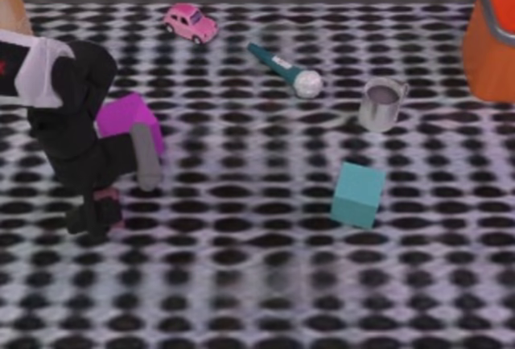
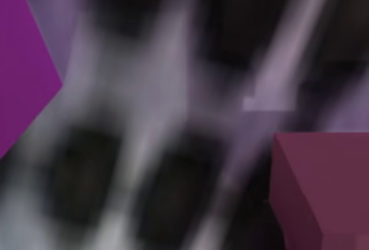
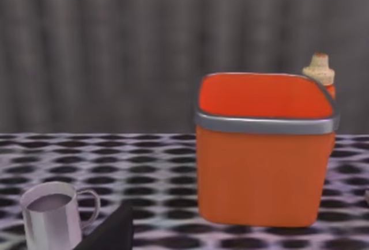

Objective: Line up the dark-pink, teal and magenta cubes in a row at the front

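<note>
My left gripper (image 1: 103, 208) is low over the dark-pink cube (image 2: 323, 189); I cannot tell its jaws, so center first, then squeeze gently

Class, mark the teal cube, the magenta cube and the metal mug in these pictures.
teal cube (image 1: 358, 195), top view, on its top face.
magenta cube (image 1: 122, 115), top view, on the visible top face beside the left arm.
metal mug (image 1: 380, 104), top view, on its body.

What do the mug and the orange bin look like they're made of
Mug: likely polished metal, with a silvery, shiny wall. Orange bin: probably smooth plastic, evenly coloured with a soft sheen; its grey rim band could be metal or plastic.
</note>
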`<state>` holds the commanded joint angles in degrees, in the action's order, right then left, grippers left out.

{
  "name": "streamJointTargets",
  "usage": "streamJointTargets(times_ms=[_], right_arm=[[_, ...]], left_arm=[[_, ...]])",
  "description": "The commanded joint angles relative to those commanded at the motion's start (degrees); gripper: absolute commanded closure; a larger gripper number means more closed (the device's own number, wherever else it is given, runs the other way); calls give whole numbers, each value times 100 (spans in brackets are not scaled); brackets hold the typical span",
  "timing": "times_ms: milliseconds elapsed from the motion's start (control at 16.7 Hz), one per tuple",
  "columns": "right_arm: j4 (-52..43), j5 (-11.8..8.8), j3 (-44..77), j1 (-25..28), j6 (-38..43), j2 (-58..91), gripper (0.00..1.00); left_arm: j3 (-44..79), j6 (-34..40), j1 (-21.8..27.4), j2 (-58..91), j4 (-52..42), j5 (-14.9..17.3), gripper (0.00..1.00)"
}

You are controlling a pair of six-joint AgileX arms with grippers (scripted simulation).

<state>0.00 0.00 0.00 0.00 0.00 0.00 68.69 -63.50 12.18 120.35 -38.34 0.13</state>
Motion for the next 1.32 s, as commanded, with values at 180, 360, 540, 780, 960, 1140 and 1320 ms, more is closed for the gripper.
streamJointTargets(times_ms=[180,360,540,780,960,1140,1320], right_arm=[[0,0,0,0,0,0,0],[0,0,0,0,0,0,0],[0,0,0,0,0,0,0],[0,0,0,0,0,0,0],[0,0,0,0,0,0,0],[0,0,0,0,0,0,0],[0,0,0,0,0,0,0]], left_arm=[[43,123,0,-276,-276,80,100],[188,105,-6,-380,-511,80,100],[501,122,-63,-665,-1172,80,100],[791,140,-106,-976,-1725,75,100],[779,131,-76,-958,-1711,73,100],[962,252,137,-845,-1792,73,100],[1512,672,866,-514,-2035,72,100]])
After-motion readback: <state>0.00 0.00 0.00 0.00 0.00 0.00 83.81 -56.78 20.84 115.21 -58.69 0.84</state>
